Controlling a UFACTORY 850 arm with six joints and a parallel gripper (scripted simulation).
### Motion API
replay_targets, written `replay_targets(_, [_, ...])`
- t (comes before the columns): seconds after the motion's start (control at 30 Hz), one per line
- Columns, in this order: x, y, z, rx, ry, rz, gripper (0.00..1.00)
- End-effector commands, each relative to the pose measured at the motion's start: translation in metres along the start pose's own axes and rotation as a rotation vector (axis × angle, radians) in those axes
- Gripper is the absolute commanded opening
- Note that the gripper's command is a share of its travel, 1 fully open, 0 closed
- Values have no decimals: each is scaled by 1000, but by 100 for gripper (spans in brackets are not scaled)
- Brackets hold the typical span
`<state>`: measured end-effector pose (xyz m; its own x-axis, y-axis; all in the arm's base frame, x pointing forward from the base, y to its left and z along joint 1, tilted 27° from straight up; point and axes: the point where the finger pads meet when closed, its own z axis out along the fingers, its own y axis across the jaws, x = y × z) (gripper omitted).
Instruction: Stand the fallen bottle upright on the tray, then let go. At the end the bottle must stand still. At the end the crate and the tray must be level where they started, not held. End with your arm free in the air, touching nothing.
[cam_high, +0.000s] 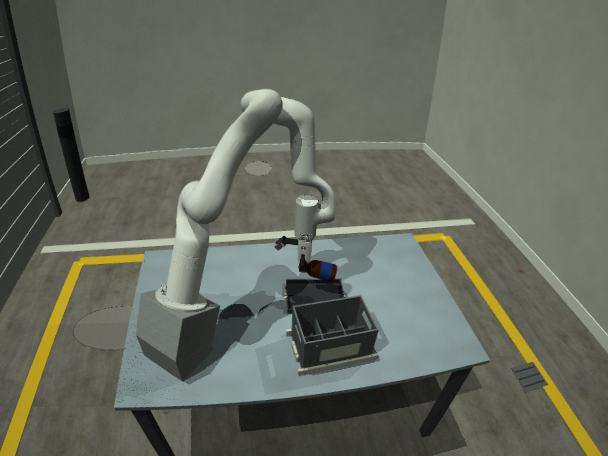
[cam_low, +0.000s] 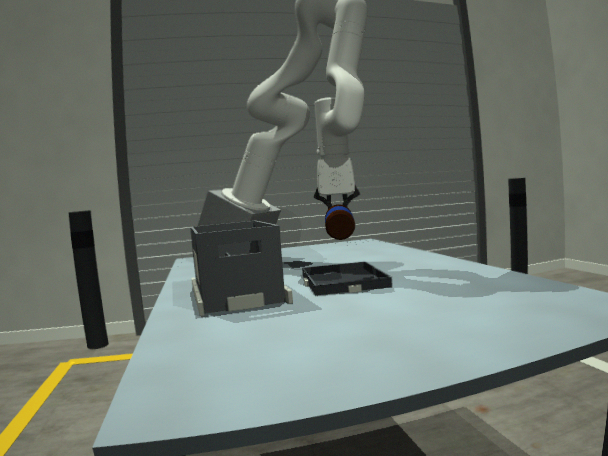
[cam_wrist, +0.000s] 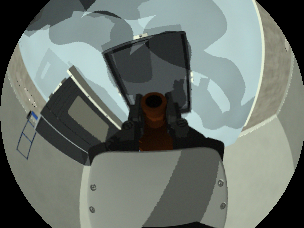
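Brown cylindrical bottle with blue band (cam_high: 321, 269): lying sideways in mid-air above shallow black tray (cam_low: 350, 286), clear of tabletop (cam_low: 360, 345). Jaws narrowly parted, clamped on bottle neck end. Grey divided crate (cam_high: 334, 330) beside tray.

Grey walls and a ribbed shutter door (cam_low: 300, 125) surround the pale blue worktop (cam_high: 425, 305); yellow floor tape (cam_high: 505, 310) borders it.
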<state>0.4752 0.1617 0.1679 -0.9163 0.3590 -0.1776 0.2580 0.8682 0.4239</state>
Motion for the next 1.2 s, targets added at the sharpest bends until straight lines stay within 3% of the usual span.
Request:
replay_targets(0.0, [-1,0,-5,0,0,0,0])
replay_targets(1.17, [-1,0,-23,0,0,0,0])
